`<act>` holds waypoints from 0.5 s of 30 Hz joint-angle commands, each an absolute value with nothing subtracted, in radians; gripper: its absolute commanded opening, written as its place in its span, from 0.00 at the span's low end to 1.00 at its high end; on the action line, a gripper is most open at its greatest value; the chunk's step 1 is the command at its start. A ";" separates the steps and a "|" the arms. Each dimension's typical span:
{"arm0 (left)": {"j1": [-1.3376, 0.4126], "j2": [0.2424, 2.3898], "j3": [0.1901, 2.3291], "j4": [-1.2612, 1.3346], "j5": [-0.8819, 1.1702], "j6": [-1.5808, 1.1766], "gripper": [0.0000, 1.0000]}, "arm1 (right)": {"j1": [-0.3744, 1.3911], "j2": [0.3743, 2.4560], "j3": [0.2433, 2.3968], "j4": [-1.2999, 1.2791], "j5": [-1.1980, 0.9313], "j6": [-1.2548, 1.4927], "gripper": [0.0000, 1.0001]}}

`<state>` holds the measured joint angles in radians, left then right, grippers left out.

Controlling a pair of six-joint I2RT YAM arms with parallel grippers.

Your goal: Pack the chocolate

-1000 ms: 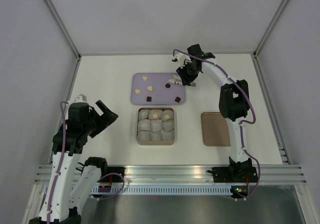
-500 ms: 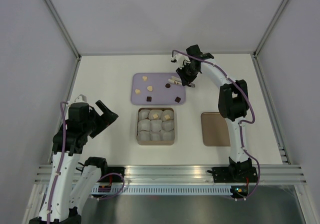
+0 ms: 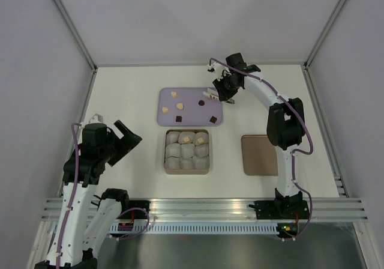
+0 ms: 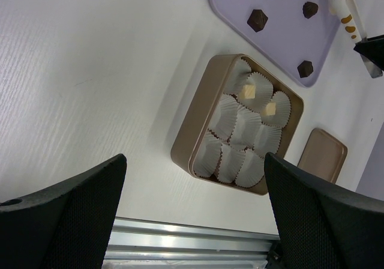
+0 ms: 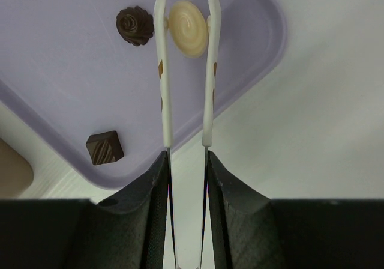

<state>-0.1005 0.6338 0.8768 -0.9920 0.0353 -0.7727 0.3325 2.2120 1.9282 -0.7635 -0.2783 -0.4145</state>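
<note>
Evidently mid-pick: the right tool (image 5: 187, 161), clamped on the tongs (image 5: 161, 71), pinches a cream chocolate (image 5: 188, 20), perhaps lifted off the tray (image 5: 72, 83); next, an empty paper cup (image 4: 228, 116).

We see bright, soft, even light in all three views, with no hard glare. From overhead, the white table (image 3: 126, 95) is evenly lit and its shadows are faint, while the metal rail (image 3: 204, 206) at the bottom carries a mild sheen. In the left wrist view, the black fingers (image 4: 60, 221) of the left gripper (image 4: 195, 156) are dark and soft-edged in the lower corners, and the box (image 4: 195, 120) throws a pale shadow to its left. In the right wrist view, the tongs (image 5: 208, 71) and the pale chocolate (image 5: 188, 20) at top centre are sharp. The right gripper (image 5: 186, 158) is blurred and nearly featureless along the bottom.
</note>
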 commanded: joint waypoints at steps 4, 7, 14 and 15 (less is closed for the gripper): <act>-0.104 0.626 0.880 -0.969 0.040 -0.816 1.00 | 0.357 2.077 1.884 -0.652 -0.264 -0.325 0.00; -0.104 0.621 0.877 -0.974 0.040 -0.824 1.00 | 0.376 2.062 1.876 -0.663 -0.230 -0.313 0.00; -0.104 0.621 0.839 -0.980 0.066 -0.842 1.00 | 0.481 1.933 1.775 -0.655 -0.126 -0.214 0.01; -0.104 0.623 0.835 -0.985 0.067 -0.842 1.00 | 0.495 1.884 1.725 -0.647 -0.117 -0.198 0.00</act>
<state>-0.1005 0.6254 0.8585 -0.9924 0.0368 -0.8043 0.4442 2.0296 1.7950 -0.6895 -0.1696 -0.2764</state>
